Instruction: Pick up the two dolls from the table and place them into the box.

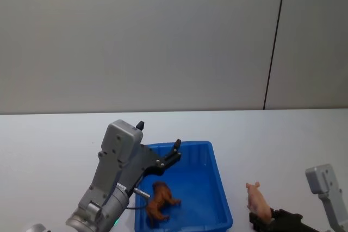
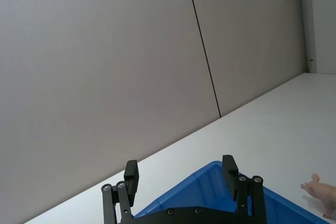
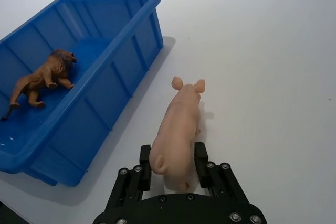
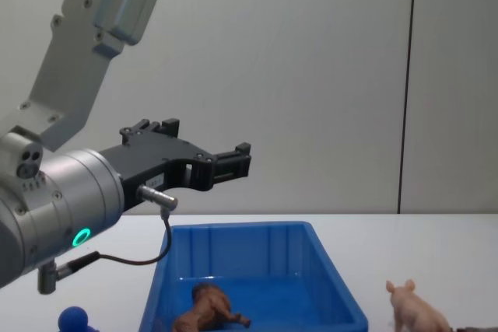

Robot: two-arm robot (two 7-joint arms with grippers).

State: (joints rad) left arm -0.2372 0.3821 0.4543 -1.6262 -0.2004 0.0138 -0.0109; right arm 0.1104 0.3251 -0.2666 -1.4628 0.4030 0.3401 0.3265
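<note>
The brown lion (image 3: 42,77) is seen lying inside the blue box (image 3: 107,94). The pink pig (image 3: 181,121) is stood on the white table (image 3: 262,51) just beside the box. Its back end is squeezed by the right gripper (image 3: 172,154). The left gripper (image 1: 159,135) is held wide open and empty above the box. A grey wall (image 1: 136,36) is seen behind.

I'm seeing the box (image 1: 219,182) showing bright glossy blue, the lion-like doll (image 1: 160,200) wearing shaggy brown with a darker mane, and the pig doll (image 1: 259,202) glowing pale pink. The table (image 1: 54,134) is reading plain white. The left gripper (image 2: 179,164) and the right gripper (image 3: 173,150) are both showing black.
</note>
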